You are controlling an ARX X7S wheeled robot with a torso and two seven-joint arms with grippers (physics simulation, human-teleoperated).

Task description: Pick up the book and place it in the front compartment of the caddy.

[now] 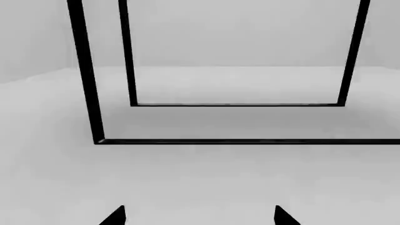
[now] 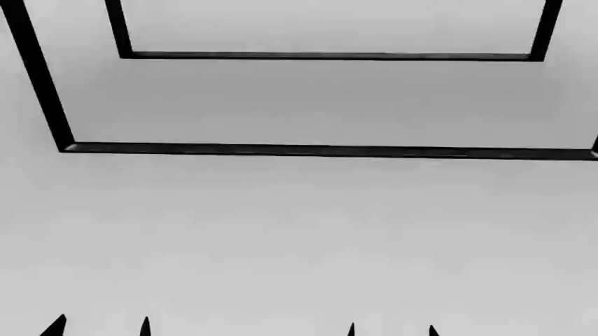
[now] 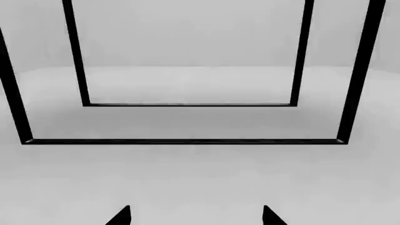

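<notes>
I've got both grippers low at the near edge of my head view. The left gripper [image 2: 101, 327] shows two dark fingertips spread apart with nothing between them; the right gripper [image 2: 393, 329] is the same, tips parted, touching nothing. Each wrist view shows its own pair of tips apart over bare grey floor [image 2: 299, 238]. Farther out stand thin black frame bars [image 2: 327, 150], a near rectangle and a far one, against pale grey walls. I can't see the book or the caddy in any view.
</notes>
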